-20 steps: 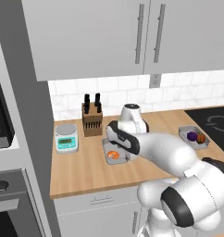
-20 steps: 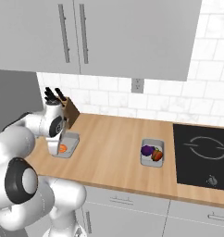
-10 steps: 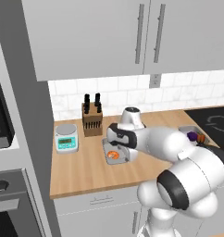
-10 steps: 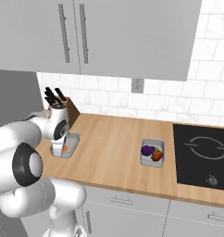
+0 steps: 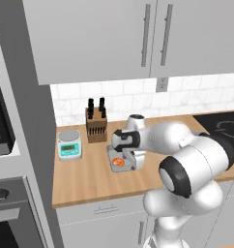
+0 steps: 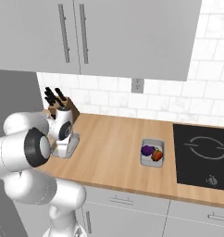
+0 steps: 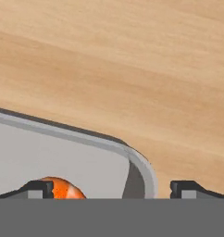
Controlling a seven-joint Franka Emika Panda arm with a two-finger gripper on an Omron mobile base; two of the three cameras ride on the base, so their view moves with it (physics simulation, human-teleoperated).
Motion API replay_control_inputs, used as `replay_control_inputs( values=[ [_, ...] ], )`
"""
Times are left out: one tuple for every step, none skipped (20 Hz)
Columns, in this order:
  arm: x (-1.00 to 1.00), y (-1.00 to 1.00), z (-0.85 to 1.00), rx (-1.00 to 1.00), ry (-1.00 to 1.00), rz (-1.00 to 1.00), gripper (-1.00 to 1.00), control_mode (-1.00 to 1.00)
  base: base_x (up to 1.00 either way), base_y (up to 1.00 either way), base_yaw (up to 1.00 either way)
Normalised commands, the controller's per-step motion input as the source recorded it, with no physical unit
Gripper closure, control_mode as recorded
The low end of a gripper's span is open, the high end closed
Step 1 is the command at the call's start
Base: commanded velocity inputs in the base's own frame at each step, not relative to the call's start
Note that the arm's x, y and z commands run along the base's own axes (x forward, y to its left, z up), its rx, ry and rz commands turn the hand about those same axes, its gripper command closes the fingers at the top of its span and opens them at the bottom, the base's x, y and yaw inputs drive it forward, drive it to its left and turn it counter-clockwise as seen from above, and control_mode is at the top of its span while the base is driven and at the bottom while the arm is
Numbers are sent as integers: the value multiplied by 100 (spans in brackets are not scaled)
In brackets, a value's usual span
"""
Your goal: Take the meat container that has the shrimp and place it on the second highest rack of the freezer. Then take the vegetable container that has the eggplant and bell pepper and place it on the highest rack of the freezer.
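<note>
Gripper [image 7: 114, 187] spread wide, holding nothing; in the hand view one fingertip over the tray floor by the shrimp [image 7: 58, 187], the other outside over bare wood, so the jaws straddle the rim near a rounded corner.

Meat tray [image 5: 121, 160] flat on the counter [image 5: 90, 179], near the front half of the worktop, directly below the hand. Shrimp [image 5: 118, 162] inside it, far smaller than the tray.

Handling, as a judgement: thin grey wall, rigid, light, probably slick. Best hold on the rim of one wall, one finger inside and one outside, away from the curved corner where the pads could slide off. Level carry advised, since the loose shrimp can roll. Light load, so little risk of sagging; main risk a tilt from an off-centre pinch.

Further back on the counter: kitchen scale [image 5: 69, 144] and knife block [image 5: 95, 124] against the tiled wall.

Well apart to the side, near the hob [image 6: 204, 155]: vegetable tray [image 6: 152, 152] with eggplant [image 6: 147, 150] and bell pepper [image 6: 157, 155] touching side by side. Untouched, reserved for the second stage.
</note>
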Motion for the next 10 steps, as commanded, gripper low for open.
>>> replay_control_inputs(
  values=[
    [23, 0, -26, 0, 4, 7, -100, -100, 0, 0, 0],
    [26, 0, -29, 0, 5, 7, -100, -100, 0, 0, 0],
    [21, 0, -34, 0, 3, 7, -100, -100, 0, 0, 0],
    [13, 0, -45, 0, 1, 6, -100, -100, 0, 0, 0],
    [1, 0, -49, 0, 0, 4, -100, -100, 0, 0, 0],
    [0, 0, -51, 0, 0, 2, -100, -100, 0, 0, 0],
    [0, 0, -46, 0, 0, 0, -100, -100, 0, 0, 0],
    [0, 0, -39, 0, 0, 0, -100, -100, 0, 0, 0],
    [2, 0, -31, 0, 0, 0, -100, -100, 0, 0, 0],
    [11, 0, -21, 0, 0, 0, -100, -100, 0, 0, 0]
  ],
)
